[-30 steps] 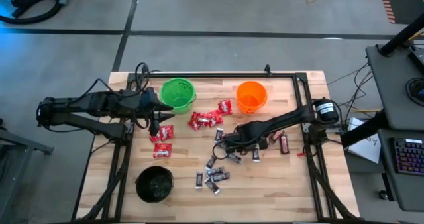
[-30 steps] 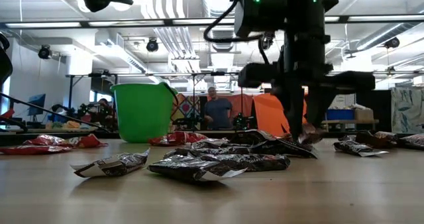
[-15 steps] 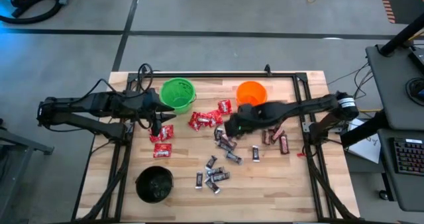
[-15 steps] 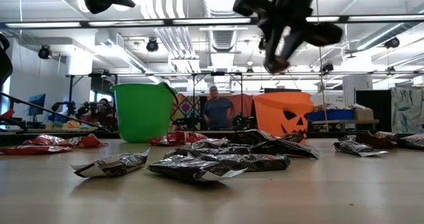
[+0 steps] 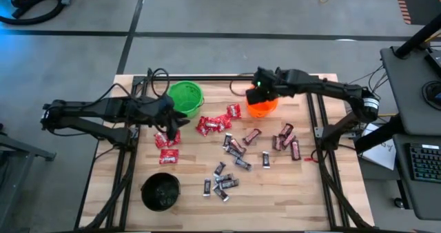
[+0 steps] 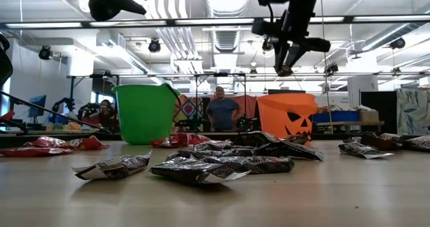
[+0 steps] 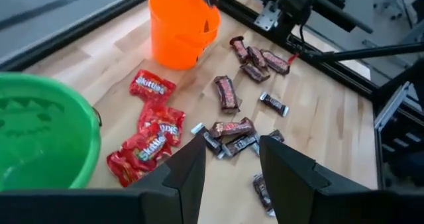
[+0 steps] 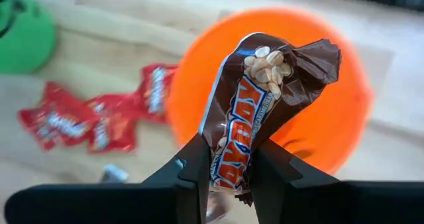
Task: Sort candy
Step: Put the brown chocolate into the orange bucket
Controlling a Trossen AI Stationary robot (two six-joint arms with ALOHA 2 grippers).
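**Right gripper holds brown bar over orange bucket**

Right gripper [image 5: 260,89] hangs above the round orange plastic bucket [image 5: 262,100] at the table's far side, fingers pinched on a dark brown wrapped candy bar [image 8: 248,128] with peanut print; the right wrist view shows the bar directly over the bucket's open mouth. In the low view the gripper [image 6: 285,64] sits high above the bucket's jack-o'-lantern face [image 6: 289,117].

Left gripper [image 5: 165,120] hovers just beside the round green plastic bucket [image 5: 185,97], over the bright red squarish packets [image 5: 168,145], fingers [image 7: 192,174] spread, gripping nothing.

Remaining candy lies loose on the light wooden table [image 5: 289,185]: more red packets [image 5: 215,124] between the two buckets, dark brown-red bars [image 5: 288,139] towards the right edge, small black-silver bars [image 5: 222,183] mid-table. A round black bucket [image 5: 160,191] stands at the near left corner.
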